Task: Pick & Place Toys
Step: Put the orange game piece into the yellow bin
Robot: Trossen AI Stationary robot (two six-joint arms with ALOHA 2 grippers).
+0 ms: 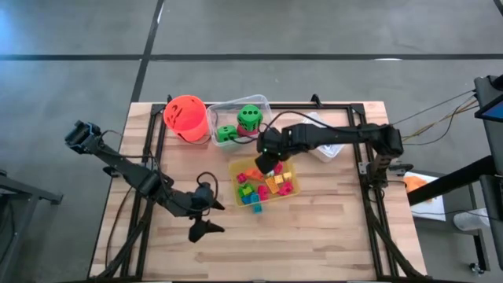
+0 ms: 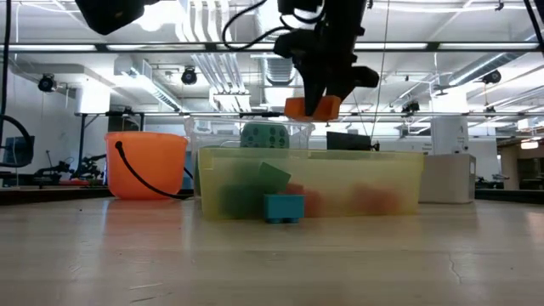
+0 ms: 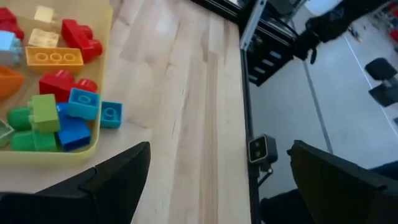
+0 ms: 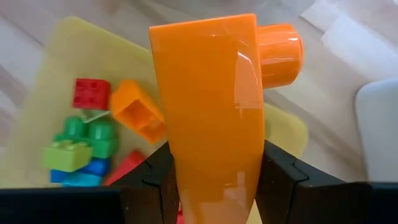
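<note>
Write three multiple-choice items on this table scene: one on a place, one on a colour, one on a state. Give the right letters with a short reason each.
1. Where is the right hand?
A. above the yellow tray
B. inside the orange bucket
C. off the table

2. What colour is the block in the right hand?
A. blue
B. orange
C. green

3. How is the left hand?
A. shut on a dotted die
B. open and holding nothing
C. shut on a red block

Key: 1 A, the high view shows it over the tray of blocks. 2 B, the right wrist view shows an orange block between the fingers. 3 B, the left wrist view shows its fingers spread apart over bare wood.
</note>
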